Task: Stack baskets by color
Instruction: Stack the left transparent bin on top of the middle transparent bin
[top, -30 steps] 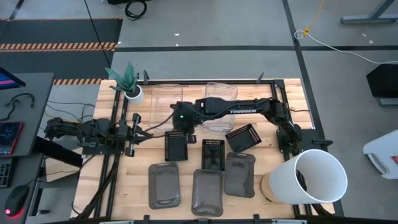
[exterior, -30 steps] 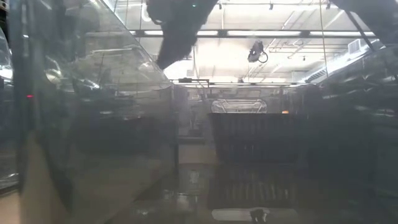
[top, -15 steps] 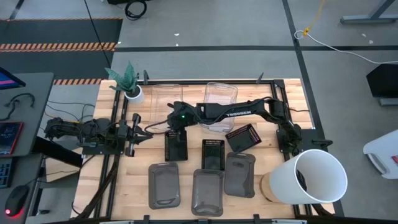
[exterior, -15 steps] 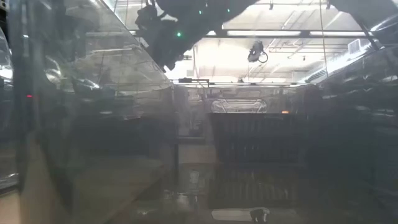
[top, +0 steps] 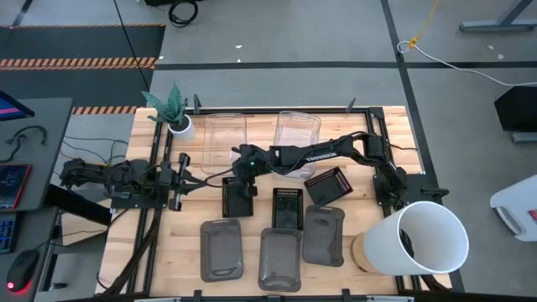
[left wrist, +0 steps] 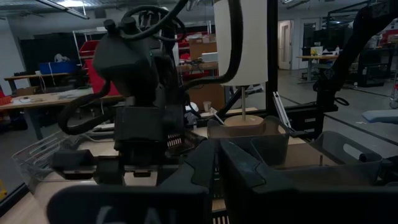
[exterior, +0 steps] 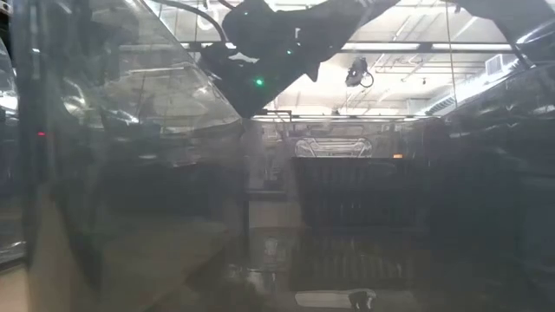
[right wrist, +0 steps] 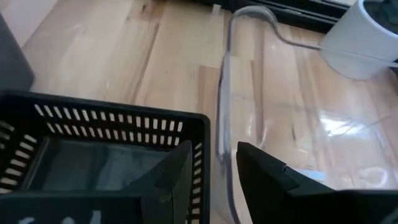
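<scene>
Three black slotted baskets lie mid-table: one at the left (top: 237,197), one in the middle (top: 287,208), one tilted at the right (top: 329,184). Three dark grey baskets (top: 280,258) sit in a row along the near side. Clear baskets (top: 225,134) (top: 298,134) stand at the far side. My right gripper (top: 240,178) hangs open just over the left black basket (right wrist: 99,155), one finger above its inside and the other outside its slotted wall (right wrist: 202,134), beside a clear basket's rim (right wrist: 227,93). My left gripper (top: 195,178) waits shut at the table's left.
A lamp with a big white shade stands upright at the near right corner. A white plant pot (top: 179,126) stands at the far left, close to the clear basket. Bare wood shows between the left arm and the left black basket.
My right gripper has come down toward the left black basket and has tipped farther nose-down, its fingers keeping the same gap. The baskets have not moved.
</scene>
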